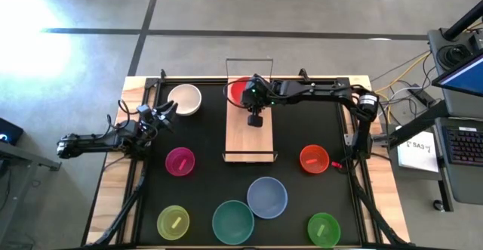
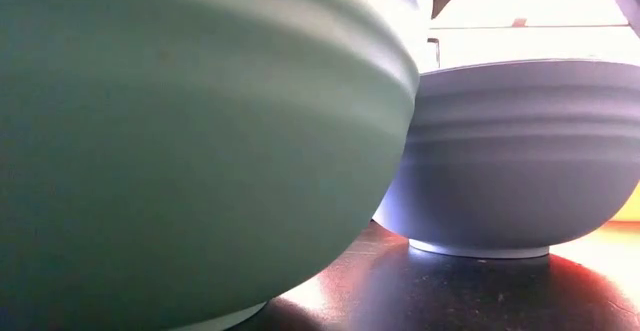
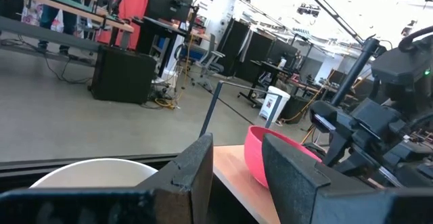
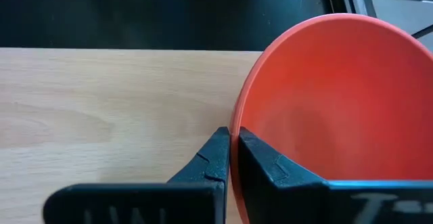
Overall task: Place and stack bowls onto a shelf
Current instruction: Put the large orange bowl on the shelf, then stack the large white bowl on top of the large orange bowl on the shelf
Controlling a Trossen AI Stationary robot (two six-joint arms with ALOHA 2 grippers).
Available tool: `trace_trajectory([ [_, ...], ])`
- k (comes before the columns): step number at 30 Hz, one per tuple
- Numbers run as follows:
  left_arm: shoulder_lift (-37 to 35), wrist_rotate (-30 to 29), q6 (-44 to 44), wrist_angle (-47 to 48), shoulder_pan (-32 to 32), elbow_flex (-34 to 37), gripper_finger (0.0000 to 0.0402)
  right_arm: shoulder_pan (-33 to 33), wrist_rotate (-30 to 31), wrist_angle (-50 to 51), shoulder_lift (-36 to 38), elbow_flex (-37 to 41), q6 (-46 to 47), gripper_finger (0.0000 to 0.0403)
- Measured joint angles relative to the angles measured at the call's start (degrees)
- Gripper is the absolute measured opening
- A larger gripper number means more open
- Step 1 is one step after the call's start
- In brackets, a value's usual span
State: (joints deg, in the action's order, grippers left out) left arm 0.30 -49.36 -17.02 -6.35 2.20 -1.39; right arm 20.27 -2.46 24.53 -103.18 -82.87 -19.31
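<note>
Your right gripper (image 4: pixel 231 158) pinches the rim of the smooth red bowl (image 4: pixel 331 102) over the shelf's (image 1: pixel 245 140) far end; your left gripper (image 1: pixel 162 115), fingers parted, waits near the white bowl (image 1: pixel 185 99).

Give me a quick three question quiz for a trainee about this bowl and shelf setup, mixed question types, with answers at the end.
1. True or false: the right gripper has its jaws shut on the rim of the red bowl over the shelf.
2. Multiple choice: which bowl lies nearest the left gripper? A) the white bowl B) the orange bowl C) the teal bowl
3. Fill in: in the high view, the grey-blue bowl sits on the black mat touching the ____ bowl.

Key: 1 true. 2 A. 3 teal.
</note>
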Motion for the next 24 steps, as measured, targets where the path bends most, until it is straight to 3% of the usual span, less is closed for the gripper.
trace_trajectory([
  [14, 0.0, 0.0, 0.0, 0.0, 0.0, 0.0, 0.0111, -0.1, 2.5, 1.9, 0.6, -1.1, -0.2, 0.0135],
  [24, 0.0, 0.0, 0.0, 0.0, 0.0, 0.0, 0.0111, -0.9, 2.1, 10.0, 4.5, -4.6, 4.3, 0.0170],
])
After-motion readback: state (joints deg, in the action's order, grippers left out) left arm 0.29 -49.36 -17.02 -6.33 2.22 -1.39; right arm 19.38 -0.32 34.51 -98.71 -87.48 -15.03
